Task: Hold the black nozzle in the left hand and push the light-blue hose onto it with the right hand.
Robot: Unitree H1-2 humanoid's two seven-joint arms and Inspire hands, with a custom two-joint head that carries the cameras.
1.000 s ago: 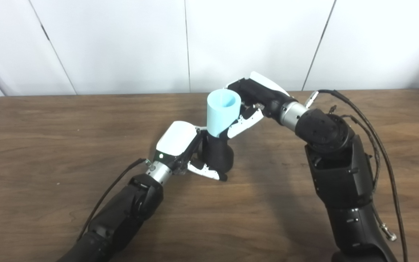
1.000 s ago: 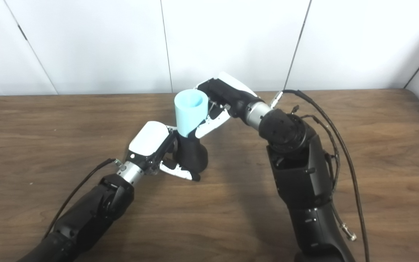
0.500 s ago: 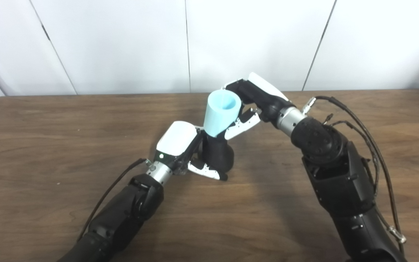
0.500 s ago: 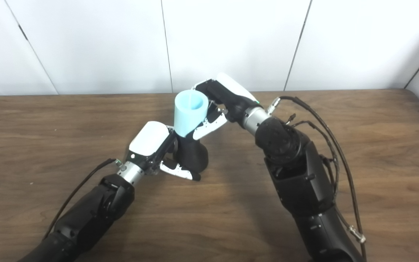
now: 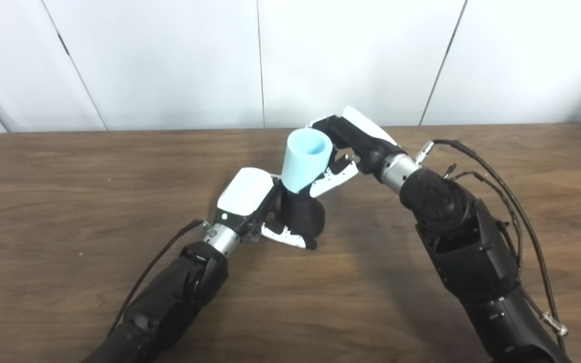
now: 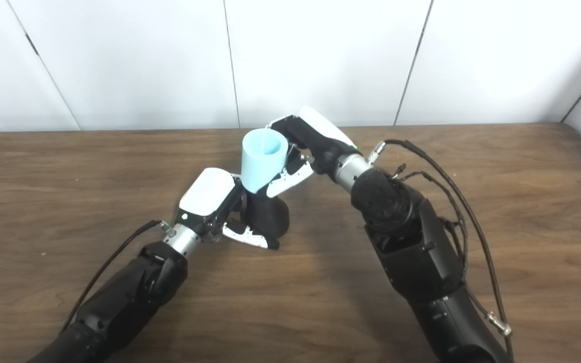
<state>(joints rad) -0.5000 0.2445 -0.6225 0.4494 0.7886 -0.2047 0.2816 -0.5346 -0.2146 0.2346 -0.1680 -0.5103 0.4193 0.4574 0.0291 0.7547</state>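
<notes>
1. You have the left hand wrapped around the squat black plastic nozzle, its white-tipped fingers curling under the nozzle's near side and its white back facing up.
2. That nozzle stands on the dark brown wooden table, about midway between the left and right edges and a little nearer the far edge than the near one. Whether its base rests fully on the wood or is lifted slightly, you cannot tell.
3. Your right hand is closed on the light-blue tapered hose piece, with its fingers lying along the hose's right side and its thumb side hidden behind the rim.
4. The hose is tilted, its wide open mouth up and leaning toward the far right, its narrow lower end meeting the top of the nozzle. How far it sits over the nozzle's tip is hidden by the hose wall.
5. Both forearms come in low across the table and meet at its middle; black cables loop beside the right forearm toward the right edge.
6. White wall panels rise behind the far edge.
</notes>
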